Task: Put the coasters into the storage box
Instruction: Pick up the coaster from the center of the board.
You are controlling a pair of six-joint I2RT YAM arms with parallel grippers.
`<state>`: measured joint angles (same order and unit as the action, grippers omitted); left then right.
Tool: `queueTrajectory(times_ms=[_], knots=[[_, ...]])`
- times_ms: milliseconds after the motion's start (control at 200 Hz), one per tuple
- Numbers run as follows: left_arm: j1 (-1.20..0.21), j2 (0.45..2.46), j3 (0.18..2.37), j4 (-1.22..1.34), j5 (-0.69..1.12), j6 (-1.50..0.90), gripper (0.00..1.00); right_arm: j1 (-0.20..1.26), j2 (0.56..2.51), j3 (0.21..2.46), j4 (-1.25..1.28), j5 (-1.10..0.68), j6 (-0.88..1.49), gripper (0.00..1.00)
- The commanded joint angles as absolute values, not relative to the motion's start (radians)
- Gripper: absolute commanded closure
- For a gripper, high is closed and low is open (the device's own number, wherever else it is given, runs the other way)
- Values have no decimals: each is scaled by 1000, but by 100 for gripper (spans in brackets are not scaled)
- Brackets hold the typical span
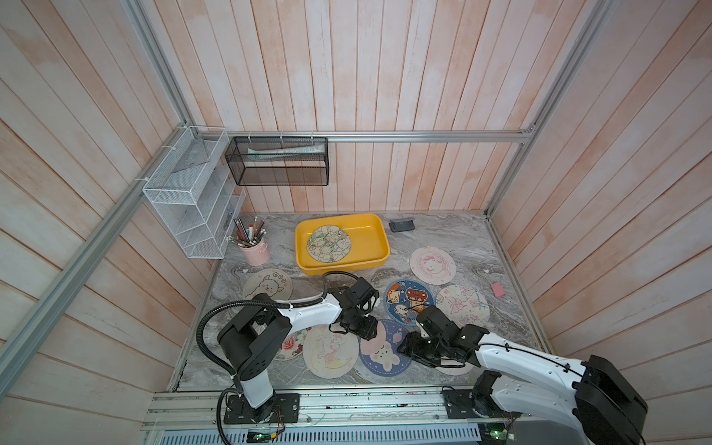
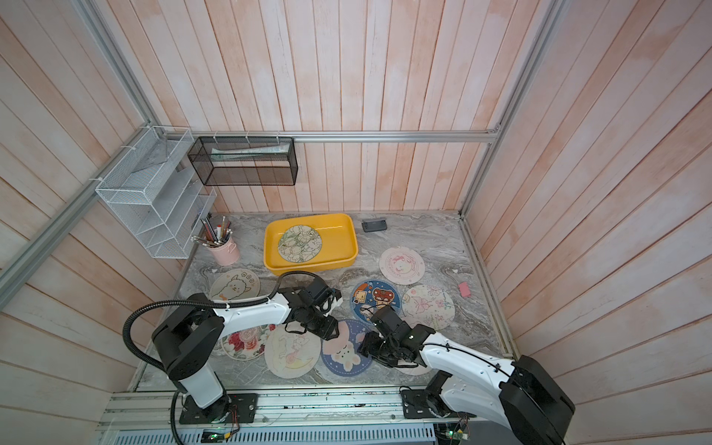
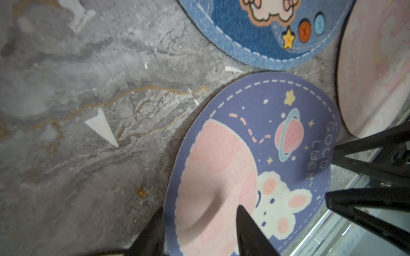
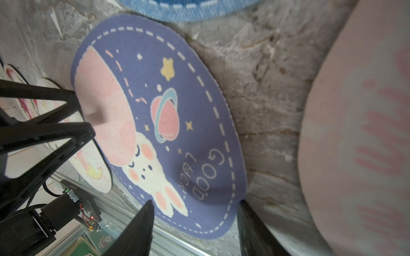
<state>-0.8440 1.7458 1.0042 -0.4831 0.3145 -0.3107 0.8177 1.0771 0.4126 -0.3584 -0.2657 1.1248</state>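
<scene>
Down near the front of the marble table (image 1: 443,235), both arms meet over one mat, the purple bunny coaster (image 1: 381,354) with "GOOD LUCK" printed on it. The left gripper (image 3: 199,208) has its jaws apart across the mat's rim, one tip off the edge on the stone and one on the pink print, and the mat buckles up between them. The right gripper (image 4: 196,201) straddles the opposite rim the same way, with a dimple in the mat by the lettering. From where I stand I cannot tell whether either has truly caught it. The yellow storage box (image 1: 366,231) sits towards the back of the table, well apart from the arms, with a green floral coaster (image 1: 329,244) lying flat inside. The rest lie on the table: a cream lamb coaster (image 1: 267,287), a dark blue cartoon coaster (image 1: 409,300), a pink coaster (image 1: 432,266), a butterfly coaster (image 1: 462,304), a cream moon coaster (image 1: 329,350) just beside the purple one, and a rose coaster (image 1: 291,346) partly under the left arm. A pink pencil cup (image 1: 255,252) stands left of the box.
</scene>
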Motion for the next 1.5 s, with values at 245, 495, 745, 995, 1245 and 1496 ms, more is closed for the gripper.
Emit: queueTrajectory(times_ms=[245,495,745,995,1245,1496], knots=[[-854,1769,986,-498,352,-317,49,824,1111,374,-370,-212,1132,68],[-852,1747,981,-479,341,-341,43,824,1112,414,-380,-202,1109,100],[-778,1637,945,-407,337,-420,26,824,1088,547,-468,-177,1039,100],[-719,1487,877,-371,274,-507,22,802,1178,802,-535,-163,901,100],[-661,1351,786,-384,219,-582,15,738,1336,1116,-564,-197,737,100],[-621,1282,719,-433,181,-629,12,682,1544,1409,-506,-267,638,100]])
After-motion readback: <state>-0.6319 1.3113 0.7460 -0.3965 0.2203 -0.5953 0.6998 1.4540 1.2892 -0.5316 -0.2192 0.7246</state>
